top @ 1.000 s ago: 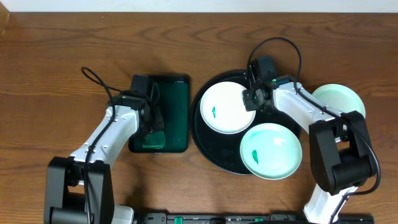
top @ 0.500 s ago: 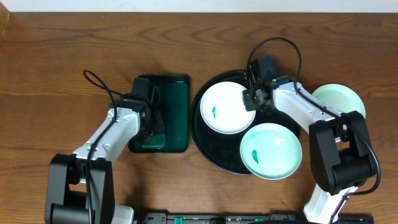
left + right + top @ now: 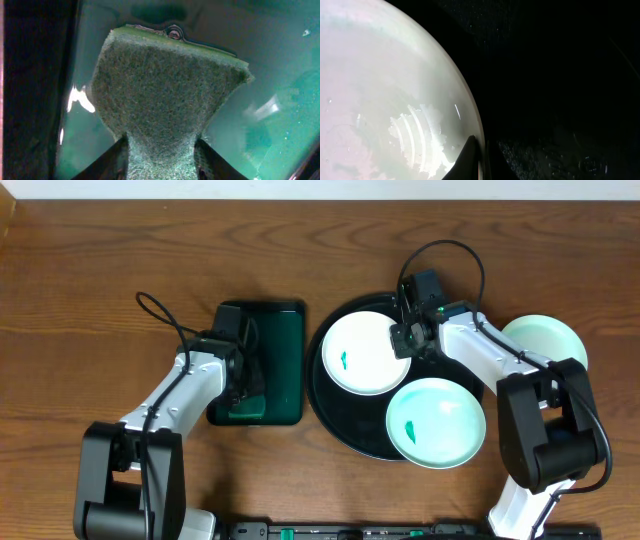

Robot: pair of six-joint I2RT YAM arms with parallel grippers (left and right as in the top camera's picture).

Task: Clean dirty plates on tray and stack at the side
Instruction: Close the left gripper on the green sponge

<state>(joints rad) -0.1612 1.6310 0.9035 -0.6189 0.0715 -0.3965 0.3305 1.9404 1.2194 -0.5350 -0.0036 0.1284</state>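
At centre left, the left gripper [image 3: 246,380] pinches a green sponge [image 3: 165,90] over the dark green tray [image 3: 286,360]. To its right, the black tray [image 3: 335,415] holds two plates. The right gripper [image 3: 405,338] is clamped on the right rim of the white plate [image 3: 360,355], and a mint plate [image 3: 435,423] lies below it. At far right a third plate [image 3: 550,335] sits on the table [image 3: 100,270], partly hidden by the right arm [image 3: 490,358].

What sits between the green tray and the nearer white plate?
Overhead view: nothing loose. Only a thin strip of bare table and the black tray's raised rim separate the green tray from the white plate.
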